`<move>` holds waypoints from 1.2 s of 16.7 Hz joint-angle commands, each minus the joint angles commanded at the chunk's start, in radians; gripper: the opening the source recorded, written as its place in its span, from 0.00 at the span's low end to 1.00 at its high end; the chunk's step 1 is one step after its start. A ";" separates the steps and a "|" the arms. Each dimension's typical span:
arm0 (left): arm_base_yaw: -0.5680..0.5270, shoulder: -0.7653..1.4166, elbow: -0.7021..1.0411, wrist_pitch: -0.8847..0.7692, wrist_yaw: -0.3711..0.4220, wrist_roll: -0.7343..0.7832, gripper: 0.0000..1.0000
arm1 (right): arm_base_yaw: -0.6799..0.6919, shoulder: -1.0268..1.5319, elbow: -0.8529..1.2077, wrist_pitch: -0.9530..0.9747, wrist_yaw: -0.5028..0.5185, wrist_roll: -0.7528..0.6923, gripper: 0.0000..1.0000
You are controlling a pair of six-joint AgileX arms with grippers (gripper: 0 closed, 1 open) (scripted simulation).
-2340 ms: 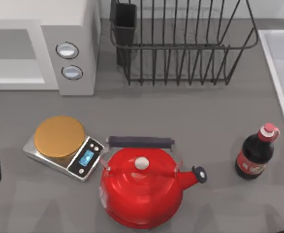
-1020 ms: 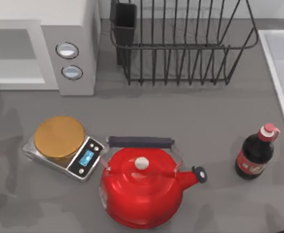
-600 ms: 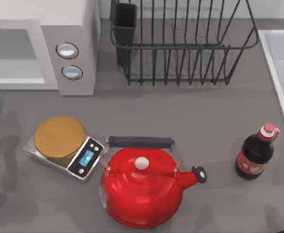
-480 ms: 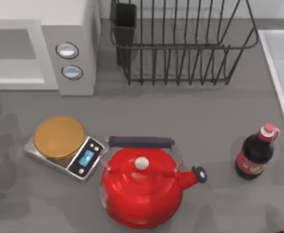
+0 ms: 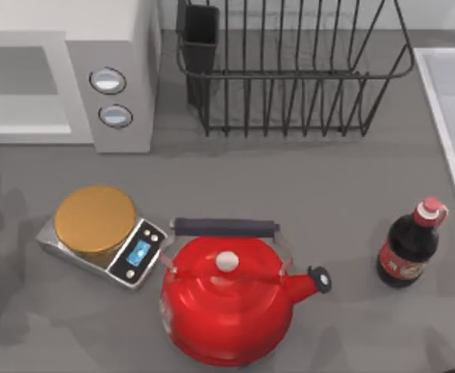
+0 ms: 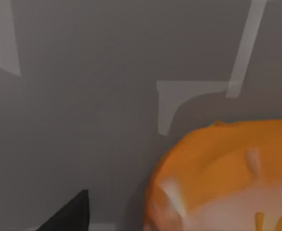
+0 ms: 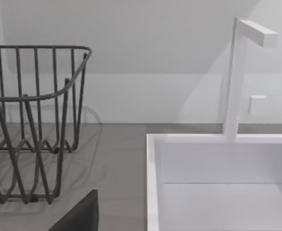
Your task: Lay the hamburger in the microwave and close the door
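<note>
Though the left wrist view cuts it off, the hamburger (image 6: pixel 227 178) sits close under the left wrist camera over grey surface; one dark fingertip (image 6: pixel 69 216) pokes in, grip state can't tell. Grey table (image 5: pixel 328 179) carries kettle (image 5: pixel 227 303), scale (image 5: pixel 103 233), bottle (image 5: pixel 410 245). Farther back: microwave (image 5: pixel 119 70), cavity open, rack (image 5: pixel 290 70), white sink (image 7: pixel 218 183).

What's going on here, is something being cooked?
Not yet. The hamburger sits right under the left arm's wrist camera, against a grey surface. The microwave stands at the table's far left with its cavity showing open. A red kettle, a scale and a cola bottle stand untouched.
</note>
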 joint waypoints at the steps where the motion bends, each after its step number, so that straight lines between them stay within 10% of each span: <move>1: 0.000 0.000 0.000 0.000 0.000 0.000 1.00 | 0.000 0.000 0.000 0.000 0.000 0.000 1.00; 15: 0.000 0.000 0.000 0.000 0.000 0.000 0.02 | 0.000 0.000 0.000 0.000 0.000 0.000 1.00; 20: 0.000 0.000 0.000 0.000 0.000 0.000 0.00 | 0.000 0.000 0.000 0.000 0.000 0.000 1.00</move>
